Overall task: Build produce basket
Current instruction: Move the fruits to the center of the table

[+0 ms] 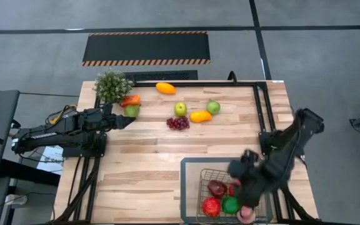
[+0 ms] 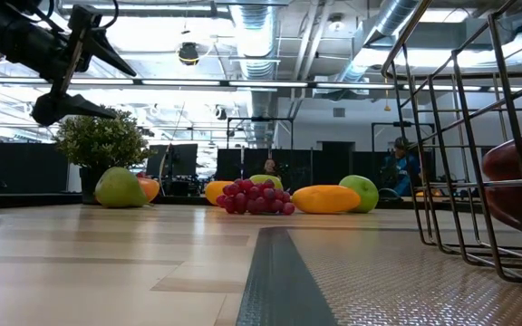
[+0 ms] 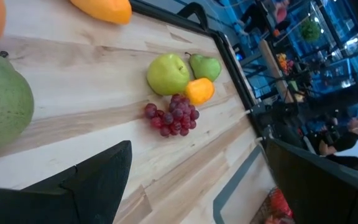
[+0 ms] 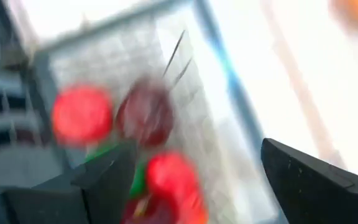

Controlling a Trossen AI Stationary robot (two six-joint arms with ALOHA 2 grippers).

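Observation:
The wire basket [image 1: 189,187] on its grey-rimmed mat stands at the table's near edge, right of centre. It holds a maroon fruit [image 1: 217,188], a red one [image 1: 211,206], a green one [image 1: 230,205] and a pink one [image 1: 245,215]. My right gripper [image 1: 242,190] hovers open over the basket's right half [image 4: 197,149], with red fruit below its fingers. My left gripper [image 1: 130,120] is open and empty [image 3: 197,146], raised above the table just near of a green fruit [image 1: 132,110]. Grapes [image 1: 178,123], a green apple [image 1: 180,109], a yellow fruit [image 1: 200,116], a green pear [image 1: 213,107] and an orange fruit [image 1: 165,88] lie on the table.
A bushy potted plant [image 1: 112,85] stands at the far left corner, with an orange-red fruit [image 1: 130,100] beside it. A dark frame rail [image 1: 264,112] runs along the table's right side and far edge. Bare wood lies between the basket and the fruit group.

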